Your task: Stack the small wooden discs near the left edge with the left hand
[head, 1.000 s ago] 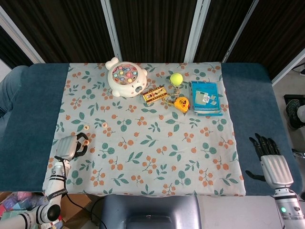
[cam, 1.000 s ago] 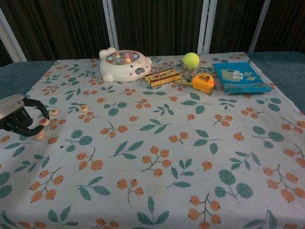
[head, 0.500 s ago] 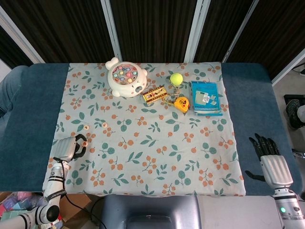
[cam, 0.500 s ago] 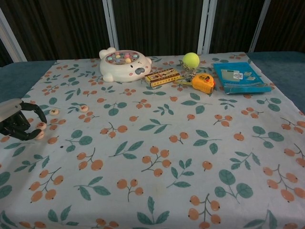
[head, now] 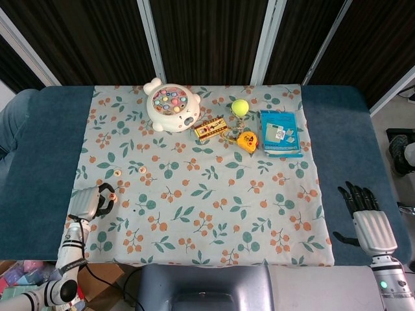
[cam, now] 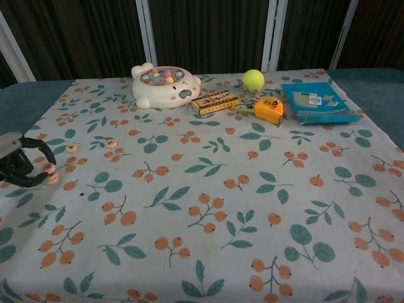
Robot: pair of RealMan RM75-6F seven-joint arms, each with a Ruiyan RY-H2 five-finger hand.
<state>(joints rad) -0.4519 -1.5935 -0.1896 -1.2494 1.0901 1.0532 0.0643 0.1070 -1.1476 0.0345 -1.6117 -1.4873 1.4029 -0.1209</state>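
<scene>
Floral cloth [cam: 208,177]: covers table beneath left hand.
Left hand [cam: 19,167]: fingers curled, pinching a wooden disc [cam: 48,168] at fingertips.
Right hand [head: 366,214]: fingers spread, empty.
Loose discs [cam: 111,144]: flat, just beyond the left hand; another [cam: 52,179] lies under the fingertips.

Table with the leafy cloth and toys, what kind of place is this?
Probably a robot practice room: a table under a printed cloth, scattered toys like the fishing game, dark curtains behind, and a robot hand.
</scene>
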